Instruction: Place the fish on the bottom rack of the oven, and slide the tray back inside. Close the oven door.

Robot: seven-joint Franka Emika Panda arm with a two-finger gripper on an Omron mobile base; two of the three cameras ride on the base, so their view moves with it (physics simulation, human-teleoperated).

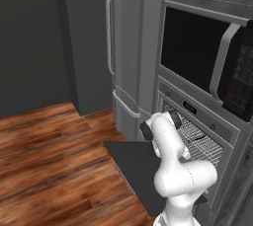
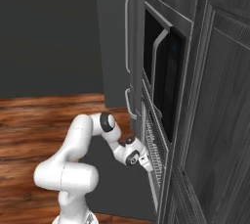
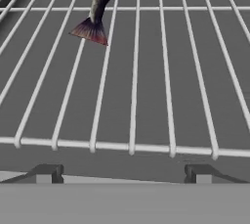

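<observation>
Nearest you, the claw (image 3: 123, 173) has its two dark fingertips (image 3: 46, 173) spread wide apart with nothing between them, poised just at the front edge of the bottom rack (image 3: 146, 96). In the right base view you can see the claw (image 2: 145, 162) reaching right up to the mouth of the oven (image 2: 155, 154). The oven door (image 1: 136, 166) lies dropped open, a flat dark panel over the wood floor (image 1: 49, 161) beneath the arm. Further in along the silver wire grid, the fish (image 3: 100, 5) lies on the bars with its reddish tail fin pointing back toward the claw, well apart from the fingertips; its head end is cut off by the top of the hand view. Above the oven sits the black-windowed appliance (image 1: 202, 57) with its curved handle.
</observation>
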